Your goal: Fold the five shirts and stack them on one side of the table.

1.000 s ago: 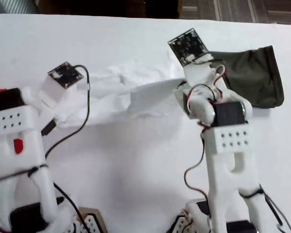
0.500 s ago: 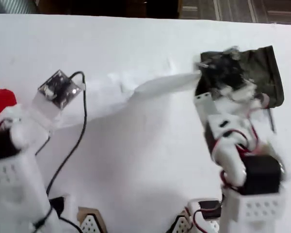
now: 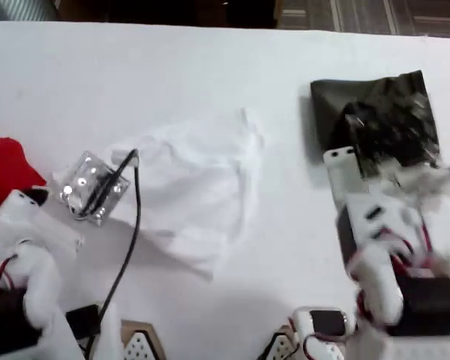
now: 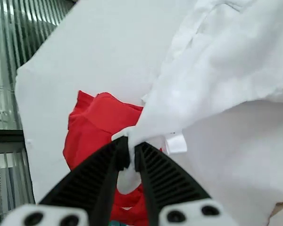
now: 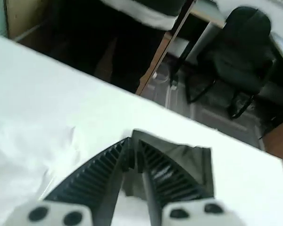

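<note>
A white shirt (image 3: 191, 180) lies crumpled left of the table's middle. In the left wrist view my left gripper (image 4: 128, 159) is shut on an edge of that white shirt (image 4: 217, 70), lifting it just above a red shirt (image 4: 96, 127). The red shirt (image 3: 4, 169) is bunched at the table's left edge. A dark folded shirt (image 3: 375, 109) rests at the back right. My right gripper (image 5: 132, 160) hangs above the table on the near side of the dark shirt (image 5: 188, 160), its jaws together with nothing between them. The right arm (image 3: 382, 232) stands at the right.
The white table (image 3: 210, 67) has open room along the back and in front of the white shirt. A black cable (image 3: 131, 225) runs down from the left arm's camera board (image 3: 90, 187). Arm bases sit at the near edge. Beyond the table's far edge the floor drops away.
The right gripper let go of the white shirt and drew back to the right. The left arm pulled toward the near left with the shirt, which went from stretched out to bunched.
</note>
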